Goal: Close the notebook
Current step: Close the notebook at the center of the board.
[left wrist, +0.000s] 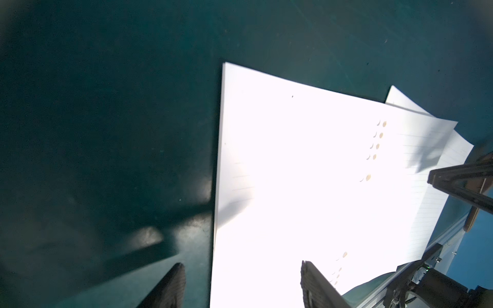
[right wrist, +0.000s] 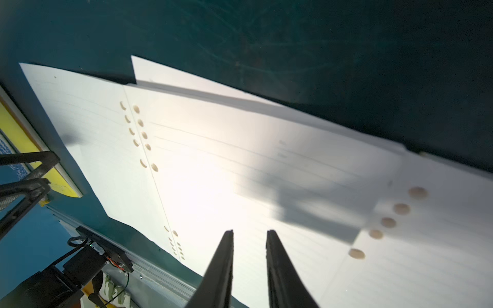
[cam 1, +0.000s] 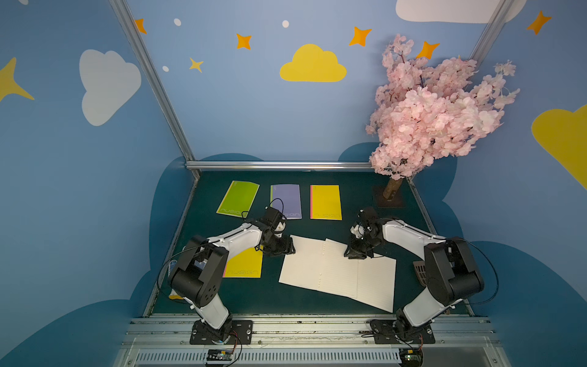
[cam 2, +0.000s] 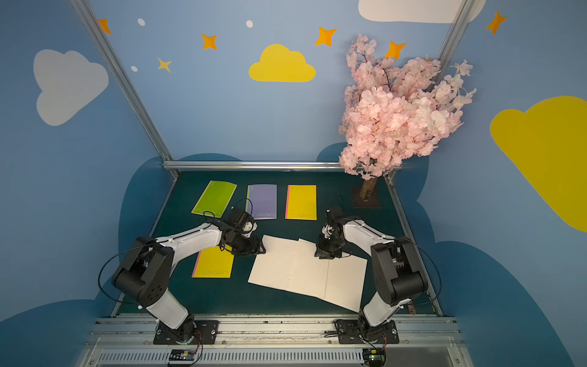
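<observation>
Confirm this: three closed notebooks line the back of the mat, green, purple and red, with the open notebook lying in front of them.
One error: the third is a yellow notebook, not red, as both top views show. The green notebook, purple notebook and open notebook are as stated.

The notebook [cam 2: 306, 273] lies open on the dark green table [cam 2: 235, 300].

Green notebook [cam 1: 239, 197], purple notebook [cam 1: 286, 198] and near yellow notebook [cam 1: 244, 263] read "nusign".
</observation>
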You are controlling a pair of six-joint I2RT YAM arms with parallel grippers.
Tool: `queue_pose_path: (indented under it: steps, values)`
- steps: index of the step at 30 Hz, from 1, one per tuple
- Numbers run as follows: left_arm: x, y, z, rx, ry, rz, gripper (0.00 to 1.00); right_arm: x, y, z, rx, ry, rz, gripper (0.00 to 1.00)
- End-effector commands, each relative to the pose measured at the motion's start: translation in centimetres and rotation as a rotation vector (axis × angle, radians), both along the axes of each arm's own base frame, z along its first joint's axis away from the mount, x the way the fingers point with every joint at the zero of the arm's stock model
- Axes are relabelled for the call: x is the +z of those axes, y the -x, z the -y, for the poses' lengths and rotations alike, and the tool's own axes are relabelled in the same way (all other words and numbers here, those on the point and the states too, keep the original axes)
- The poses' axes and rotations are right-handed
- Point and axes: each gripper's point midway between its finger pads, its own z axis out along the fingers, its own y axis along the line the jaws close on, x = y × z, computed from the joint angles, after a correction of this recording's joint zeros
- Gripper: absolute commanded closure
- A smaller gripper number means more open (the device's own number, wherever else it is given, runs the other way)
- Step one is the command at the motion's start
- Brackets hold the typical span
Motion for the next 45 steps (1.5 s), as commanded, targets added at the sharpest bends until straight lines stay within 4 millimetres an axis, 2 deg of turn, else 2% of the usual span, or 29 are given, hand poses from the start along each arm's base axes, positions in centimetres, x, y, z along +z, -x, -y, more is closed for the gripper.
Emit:
queue_pose_path:
  steps: [1, 4, 10, 35, 45]
  values:
    - [-0.5, 0.0, 0.6, -0.023, 0.015, -0.011, 0.3, 0.3, 0.9, 1.3, -0.016, 0.04, -0.008, 0.73]
    - [-0.9, 0.0, 0.8, -0.026, 0.013, -0.018, 0.31, 0.3, 1.4, 1.8, -0.022, 0.044, -0.014, 0.67]
    - [-1.2, 0.0, 0.9, -0.034, 0.004, -0.019, 0.31, 0.1, 2.0, 2.7, -0.036, 0.046, -0.029, 0.65]
    - [-2.1, 0.0, 1.9, -0.057, 0.028, -0.049, 0.33, -1.8, 3.9, 3.2, -0.027, 0.048, -0.093, 0.66]
    - [-2.4, 0.2, 2.2, -0.064, 0.029, -0.07, 0.35, -1.4, 3.5, 2.7, -0.021, 0.023, -0.08, 0.67]
